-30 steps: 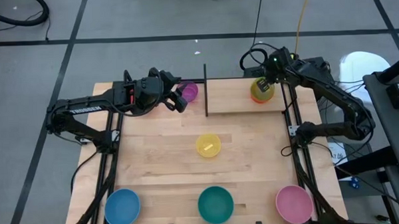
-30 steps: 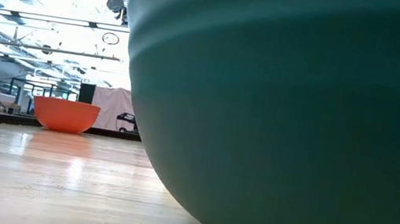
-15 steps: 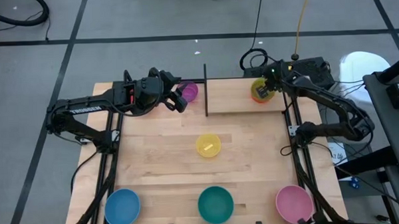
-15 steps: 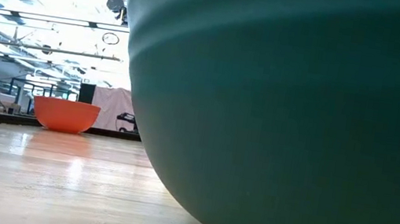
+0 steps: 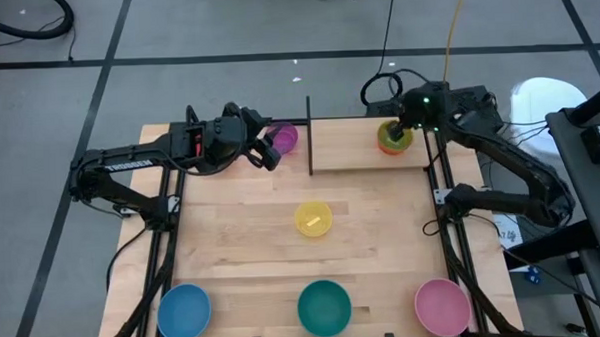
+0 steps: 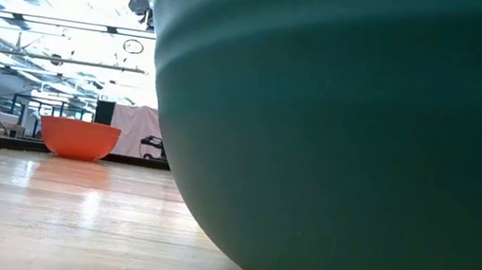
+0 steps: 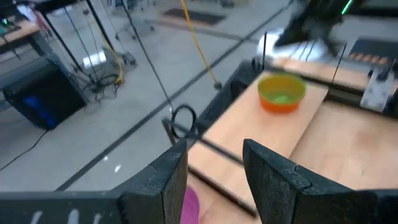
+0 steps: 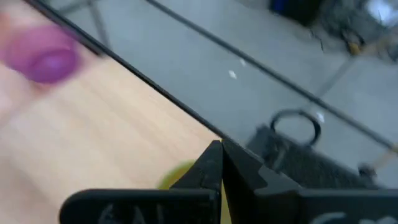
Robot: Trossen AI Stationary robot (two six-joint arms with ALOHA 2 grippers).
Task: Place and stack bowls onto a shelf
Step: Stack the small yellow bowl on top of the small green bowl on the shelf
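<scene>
The right gripper [image 5: 410,120], fingers together, hovers beside the small green plastic bowl nested in an orange one [image 5: 394,138] on the low light-wood shelf [image 5: 354,147] at the counter's [image 5: 243,251] far edge. The left gripper [image 5: 270,155], fingers apart, is held well above the small purple plastic bowl [image 5: 284,137] near the shelf's black post [image 5: 309,138]

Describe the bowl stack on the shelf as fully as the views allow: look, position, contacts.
The stack is a green bowl nested upright inside an orange one, plain and plastic-looking; in the left wrist view the green shows inside the orange rim. It sits on the shelf, the light-wood board, near the end away from the black post. The right gripper is beside it, fingers shut in its own wrist view; whether it touches the stack cannot be told.
</scene>
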